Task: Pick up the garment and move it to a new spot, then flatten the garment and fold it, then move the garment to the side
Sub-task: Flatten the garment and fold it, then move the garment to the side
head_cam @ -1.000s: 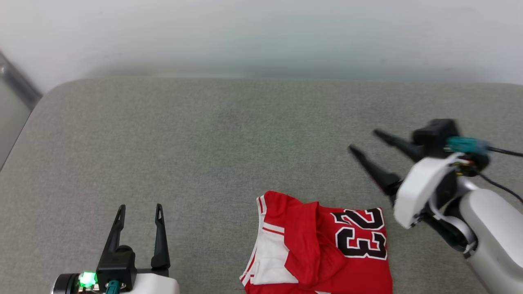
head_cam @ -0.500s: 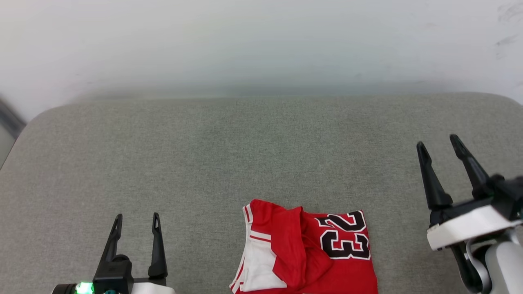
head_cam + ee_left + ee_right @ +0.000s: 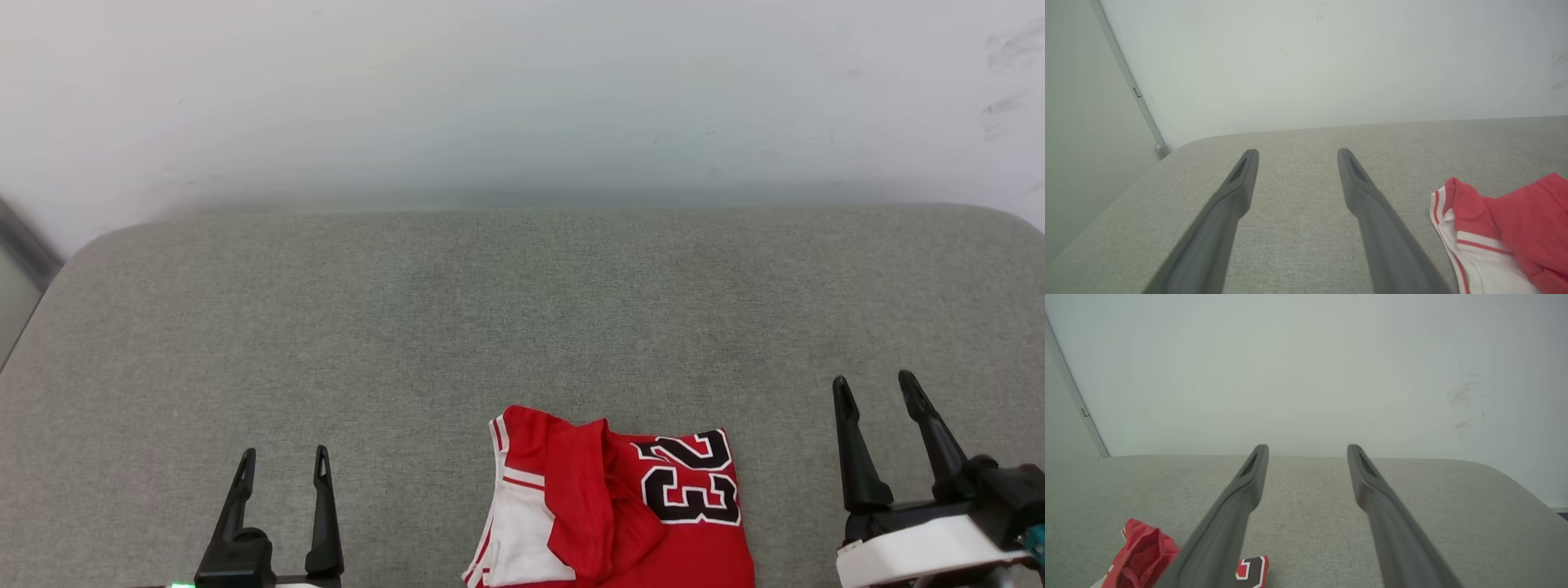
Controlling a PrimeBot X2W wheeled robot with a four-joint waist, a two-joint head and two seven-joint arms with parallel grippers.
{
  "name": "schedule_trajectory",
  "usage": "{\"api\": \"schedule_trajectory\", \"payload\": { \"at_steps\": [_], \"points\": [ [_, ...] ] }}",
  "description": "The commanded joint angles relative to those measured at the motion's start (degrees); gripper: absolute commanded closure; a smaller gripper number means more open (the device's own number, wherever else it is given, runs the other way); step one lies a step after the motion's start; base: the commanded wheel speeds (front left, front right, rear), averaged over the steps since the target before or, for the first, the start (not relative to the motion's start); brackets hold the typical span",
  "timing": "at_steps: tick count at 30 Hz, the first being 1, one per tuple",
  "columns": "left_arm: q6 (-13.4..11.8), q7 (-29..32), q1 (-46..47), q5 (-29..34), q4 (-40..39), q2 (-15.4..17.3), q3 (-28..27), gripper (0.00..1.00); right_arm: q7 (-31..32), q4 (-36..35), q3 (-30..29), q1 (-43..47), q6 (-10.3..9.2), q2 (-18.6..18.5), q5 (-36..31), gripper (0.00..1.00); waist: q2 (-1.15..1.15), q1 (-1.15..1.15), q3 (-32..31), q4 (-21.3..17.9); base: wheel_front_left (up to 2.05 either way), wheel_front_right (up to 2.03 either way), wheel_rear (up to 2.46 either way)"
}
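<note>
The shirt (image 3: 596, 506) lies folded at the near edge of the pad (image 3: 408, 327), between your grippers. Your left gripper (image 3: 284, 452) and right gripper (image 3: 874, 380) are spread, holding nothing. The right one is nearer.

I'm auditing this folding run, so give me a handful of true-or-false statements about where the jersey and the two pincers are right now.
1. The garment lies folded on the grey cushion. True.
2. The left pincer is shut on the garment. False: it is open, holds nothing and is off to the garment's left.
3. The number 23 shows on the garment's upper face. True.
4. The right pincer presses down on the garment. False: it is open and apart from the garment, to its right.
5. In the head view the garment lies between the two pincers. True.
</note>
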State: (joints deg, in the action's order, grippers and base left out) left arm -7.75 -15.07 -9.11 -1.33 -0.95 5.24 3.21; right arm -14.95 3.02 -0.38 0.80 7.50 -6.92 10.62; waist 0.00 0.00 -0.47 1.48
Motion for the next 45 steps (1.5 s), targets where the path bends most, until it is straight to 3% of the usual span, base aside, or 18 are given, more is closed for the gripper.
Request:
{"api": "schedule_trajectory", "payload": {
  "at_steps": [1, 13, 23, 30, 33, 36, 37, 42, 45],
  "points": [
    [0.17, -0.13, -0.48, -0.18, -0.02, -0.05, 0.05, 0.00, -0.30, -0.76, -0.61, 1.38, -0.02, 0.79, -0.32, 0.00, 0.00, 0.00, -0.10, 0.14, 0.00, 0.00, 0.00],
    [1.18, -0.13, -0.88, 0.03, 0.79, -0.12, -0.43, 0.00, -0.26, -1.49, -1.02, 6.40, -0.02, 3.00, -1.31, 0.00, 0.00, 0.00, -0.39, 0.45, 0.00, 0.00, 0.00],
    [1.66, -0.13, -0.77, 0.14, 0.93, -0.25, -0.78, 0.00, -0.27, -2.22, -1.73, 5.04, -0.02, 3.47, -1.46, 0.00, 0.00, 0.00, -0.30, 0.60, 0.00, 0.00, 0.00],
    [1.96, -0.13, -0.39, 0.05, 1.02, -0.43, -1.10, 0.00, 0.45, -3.05, -0.33, -1.97, -0.02, -1.39, -1.41, 0.00, 0.00, 0.00, 0.05, 0.63, 0.00, 0.00, 0.00],
    [2.05, -0.13, 0.04, 0.17, 1.09, -0.49, -1.00, 0.00, 5.66, -2.69, 3.52, -6.60, -0.02, -6.17, 0.27, 0.00, 0.00, 0.00, 0.36, 0.81, 0.00, 0.00, 0.00],
    [2.26, -0.13, 0.57, 0.11, 1.07, -0.57, -0.99, 0.00, 16.20, -2.79, 9.20, -11.17, -0.03, -11.63, 5.87, 0.00, 0.00, 0.00, 0.98, 0.99, 0.00, 0.00, 0.00],
    [2.26, -0.13, 0.57, 0.11, 1.07, -0.57, -0.99, 0.00, 16.20, -2.79, 9.20, -11.17, -0.03, -11.63, 5.87, 0.00, 0.00, 0.00, 0.98, 0.99, 0.00, 0.00, 0.00],
    [2.63, -0.13, 1.64, 0.13, 1.20, -0.67, -1.00, 0.00, 37.63, -4.56, 16.35, -16.93, -0.03, -21.07, 19.60, 0.00, 0.00, 0.00, 2.27, 1.52, 0.00, 0.00, 0.00],
    [2.87, -0.13, 2.41, 0.02, 1.27, -0.78, -1.07, 0.00, 49.70, -4.45, 17.63, -18.23, -0.02, -24.68, 29.49, 0.00, 0.00, 0.00, 3.23, 1.94, 0.00, 0.00, 0.00]
  ]
}}
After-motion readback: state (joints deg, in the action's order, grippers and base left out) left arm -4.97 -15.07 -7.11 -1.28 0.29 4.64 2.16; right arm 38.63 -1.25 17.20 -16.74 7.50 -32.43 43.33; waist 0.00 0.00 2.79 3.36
